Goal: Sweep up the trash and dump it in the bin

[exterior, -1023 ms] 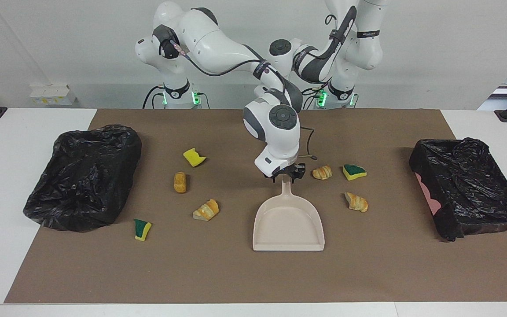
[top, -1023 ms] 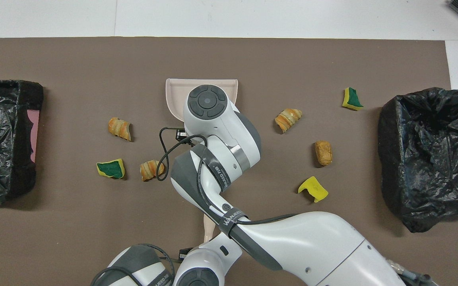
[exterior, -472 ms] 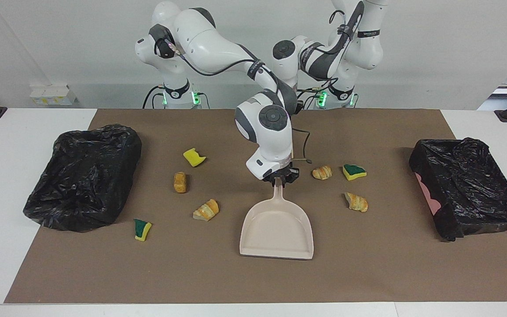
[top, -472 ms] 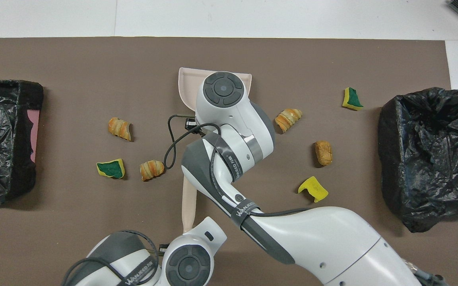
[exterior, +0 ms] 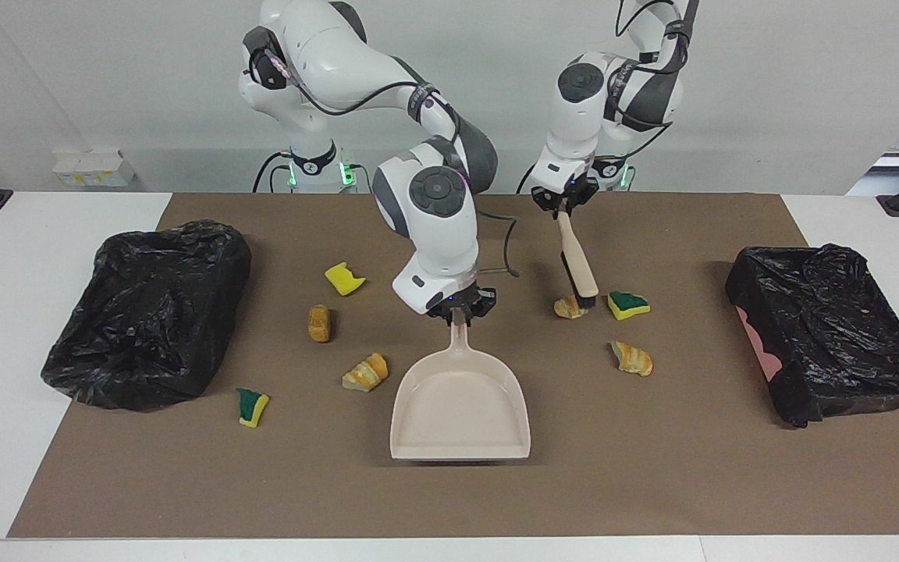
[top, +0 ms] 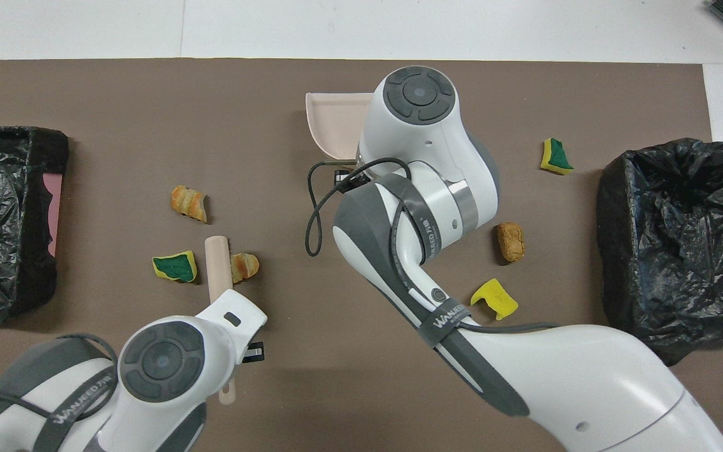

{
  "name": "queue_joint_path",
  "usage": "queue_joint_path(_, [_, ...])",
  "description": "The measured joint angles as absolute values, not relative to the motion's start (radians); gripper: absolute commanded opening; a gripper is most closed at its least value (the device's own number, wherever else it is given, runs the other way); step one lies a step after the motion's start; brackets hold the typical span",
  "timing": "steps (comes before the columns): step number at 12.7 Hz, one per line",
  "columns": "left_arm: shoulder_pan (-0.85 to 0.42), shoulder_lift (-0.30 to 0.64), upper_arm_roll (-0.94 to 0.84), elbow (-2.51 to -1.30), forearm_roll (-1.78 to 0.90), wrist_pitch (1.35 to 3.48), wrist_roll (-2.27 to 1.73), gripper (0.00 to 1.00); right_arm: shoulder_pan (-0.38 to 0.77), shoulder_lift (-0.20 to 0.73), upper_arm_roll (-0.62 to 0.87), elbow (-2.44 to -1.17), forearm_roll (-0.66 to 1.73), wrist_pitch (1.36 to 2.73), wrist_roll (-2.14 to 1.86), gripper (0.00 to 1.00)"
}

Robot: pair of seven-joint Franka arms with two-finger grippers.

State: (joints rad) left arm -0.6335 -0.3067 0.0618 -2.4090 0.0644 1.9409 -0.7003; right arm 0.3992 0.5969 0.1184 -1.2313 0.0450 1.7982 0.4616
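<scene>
My right gripper (exterior: 461, 310) is shut on the handle of the beige dustpan (exterior: 461, 406), whose pan sits low over the mat's middle; only its edge (top: 335, 122) shows from overhead. My left gripper (exterior: 564, 204) is shut on the beige brush (exterior: 578, 265), also seen from overhead (top: 217, 260). Its head is in the air over a croissant bit (exterior: 570, 307), beside a green-faced sponge (exterior: 627, 304). Another croissant bit (exterior: 633, 358) lies farther out. Toward the right arm's end lie a yellow sponge (exterior: 344, 279), a bread roll (exterior: 319, 323), a croissant bit (exterior: 366, 372) and a green-faced sponge (exterior: 252, 407).
A bin lined with a black bag (exterior: 149, 312) stands at the right arm's end of the brown mat, another (exterior: 832, 343) at the left arm's end. The right arm hides one croissant bit from overhead.
My right gripper has carried the dustpan toward the right arm's end. My left arm has swung out with the brush and brought its head over the croissant bit.
</scene>
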Motion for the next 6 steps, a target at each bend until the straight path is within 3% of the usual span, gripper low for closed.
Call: queue_joint_path(6, [-0.410,-0.294,0.062,-2.412,0.161,1.941,-0.680,0.00,0.348,0.509,0.119,-1.384,0.048,1.728,-0.230,0.00])
